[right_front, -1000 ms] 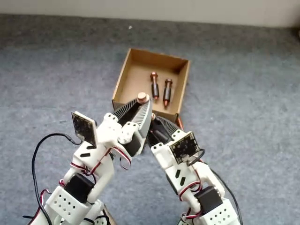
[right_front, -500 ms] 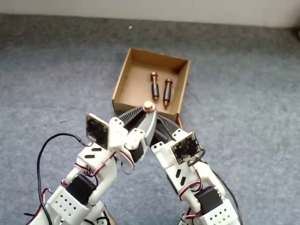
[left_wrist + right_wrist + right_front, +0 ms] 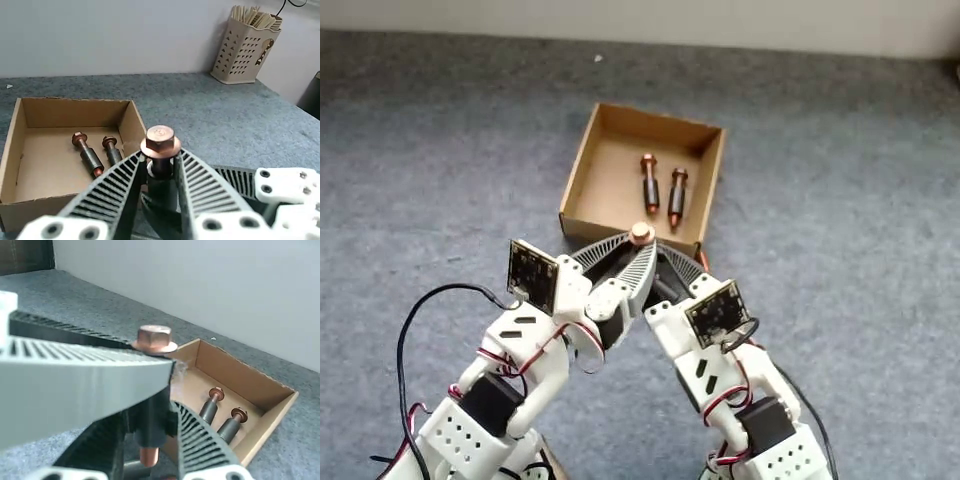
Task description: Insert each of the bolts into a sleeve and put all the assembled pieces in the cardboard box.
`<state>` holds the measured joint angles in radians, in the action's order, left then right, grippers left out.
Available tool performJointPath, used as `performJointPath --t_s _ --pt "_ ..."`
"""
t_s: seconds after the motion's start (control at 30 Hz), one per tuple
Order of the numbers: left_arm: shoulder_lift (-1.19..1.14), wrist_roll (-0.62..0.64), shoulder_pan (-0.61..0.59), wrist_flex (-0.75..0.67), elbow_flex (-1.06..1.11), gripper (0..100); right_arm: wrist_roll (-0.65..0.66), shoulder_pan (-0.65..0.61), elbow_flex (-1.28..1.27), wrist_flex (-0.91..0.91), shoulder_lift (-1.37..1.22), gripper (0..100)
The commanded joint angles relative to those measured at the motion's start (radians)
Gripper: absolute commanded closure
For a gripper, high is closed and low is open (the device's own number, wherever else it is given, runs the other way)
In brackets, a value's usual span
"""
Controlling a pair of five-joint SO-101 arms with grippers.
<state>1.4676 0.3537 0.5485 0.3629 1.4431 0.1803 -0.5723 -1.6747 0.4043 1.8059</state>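
A copper bolt [image 3: 640, 233] with a hex flange head stands upright just in front of the cardboard box [image 3: 582, 160]. My left gripper [image 3: 160, 161] is opening around its shank right under the head. Below it, my right gripper [image 3: 150, 436] is shut on a dark sleeve [image 3: 150, 425], and the bolt's copper tip [image 3: 149, 456] pokes out under the sleeve. In the high view the two grippers meet at the box's near wall, left gripper [image 3: 636, 248] on top, right gripper [image 3: 658, 272] underneath. Two assembled pieces [image 3: 662, 188] lie side by side inside the box.
Grey carpet covers the table around the box. A small copper-coloured piece [image 3: 703, 262] lies by the box's near right corner. A perforated beige holder [image 3: 246, 42] with sticks stands far off by the wall. Black cables [image 3: 415, 320] trail beside the left arm.
My left gripper has carried the bolt to the right and down, onto the sleeve in the right gripper. The right arm has stayed where it was.
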Motion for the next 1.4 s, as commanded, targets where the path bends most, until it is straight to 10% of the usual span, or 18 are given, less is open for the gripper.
performJointPath --t_s 0.0,0.63,1.0,1.37 --pt "0.013 0.031 -0.042 0.011 -0.018 88 0.003 0.048 -0.116 -0.028 0.028 99.4" --pt "0.015 0.129 -0.048 0.199 -0.179 88 0.003 0.099 -0.114 -0.008 0.027 99.4" --pt "0.015 0.129 -0.266 0.207 -0.157 88 0.003 0.217 -0.114 -0.007 0.027 99.4" --pt "0.015 -0.014 -0.289 0.207 -0.101 88 -0.124 0.274 0.074 0.153 0.019 99.4"
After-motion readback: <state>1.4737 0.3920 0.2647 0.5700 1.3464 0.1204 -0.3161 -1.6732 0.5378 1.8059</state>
